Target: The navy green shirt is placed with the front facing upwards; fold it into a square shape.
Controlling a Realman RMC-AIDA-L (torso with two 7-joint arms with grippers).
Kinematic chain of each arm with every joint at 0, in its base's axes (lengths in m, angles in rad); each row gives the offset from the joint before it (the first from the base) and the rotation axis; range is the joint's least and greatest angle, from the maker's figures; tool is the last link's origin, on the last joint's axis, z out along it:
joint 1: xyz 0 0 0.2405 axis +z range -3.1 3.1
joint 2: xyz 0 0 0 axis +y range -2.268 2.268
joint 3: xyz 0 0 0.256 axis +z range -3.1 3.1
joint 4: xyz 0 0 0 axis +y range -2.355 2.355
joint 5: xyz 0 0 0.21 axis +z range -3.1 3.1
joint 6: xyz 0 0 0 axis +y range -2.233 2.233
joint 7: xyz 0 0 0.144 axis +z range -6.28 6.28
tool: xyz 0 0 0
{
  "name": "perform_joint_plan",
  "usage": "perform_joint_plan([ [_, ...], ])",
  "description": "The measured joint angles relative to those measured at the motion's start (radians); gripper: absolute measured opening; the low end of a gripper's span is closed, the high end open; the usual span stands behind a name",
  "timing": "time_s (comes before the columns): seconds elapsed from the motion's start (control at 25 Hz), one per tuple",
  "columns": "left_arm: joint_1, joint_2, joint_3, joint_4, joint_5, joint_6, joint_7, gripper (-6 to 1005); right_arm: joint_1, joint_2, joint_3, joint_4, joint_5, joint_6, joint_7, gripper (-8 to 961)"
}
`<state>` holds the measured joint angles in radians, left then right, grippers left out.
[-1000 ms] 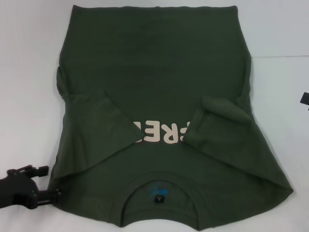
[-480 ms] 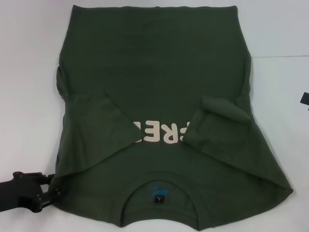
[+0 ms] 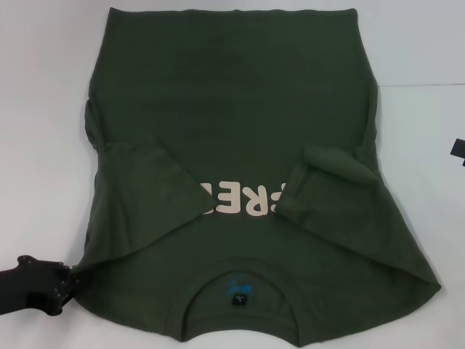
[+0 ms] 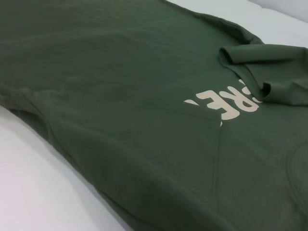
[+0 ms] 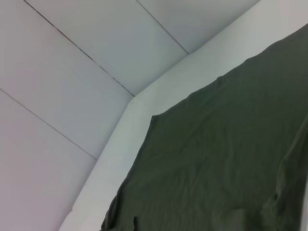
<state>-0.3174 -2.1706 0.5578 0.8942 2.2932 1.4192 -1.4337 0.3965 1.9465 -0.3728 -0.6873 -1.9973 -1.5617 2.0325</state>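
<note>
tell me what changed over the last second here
The left gripper dropped lower at the near-left corner of the navy green shirt, closing in on the fabric edge there. The shirt, with both sleeves folded inward, kept its shape, and the right gripper stayed parked at the table's right edge.

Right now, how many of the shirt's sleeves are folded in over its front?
2. One sleeve lies folded in on the navy green shirt toward the robot's left, the other sleeve toward its right, both partly covering the lettering.
</note>
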Motion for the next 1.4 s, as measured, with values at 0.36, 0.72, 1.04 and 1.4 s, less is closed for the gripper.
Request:
perform_joint_plan([
  [0.36,-0.002,0.002,-0.003,0.005,-0.002,0.012,-0.035,51,0.004,-0.033,-0.080,-0.033,-0.018,-0.019,0.022,831],
  [0.72,-0.004,0.007,-0.032,0.008,-0.012,0.051,-0.039,39,0.111,-0.081,-0.165,-0.314,-0.347,-0.129,0.342,824],
  [1.04,-0.006,0.008,-0.032,0.016,-0.012,0.102,-0.041,32,0.274,-0.063,-0.301,-0.466,-0.640,-0.303,0.542,820],
  [1.4,-0.006,0.008,-0.043,0.020,-0.012,0.121,-0.066,32,0.343,0.025,-0.477,-0.462,-0.818,-0.336,0.590,819],
])
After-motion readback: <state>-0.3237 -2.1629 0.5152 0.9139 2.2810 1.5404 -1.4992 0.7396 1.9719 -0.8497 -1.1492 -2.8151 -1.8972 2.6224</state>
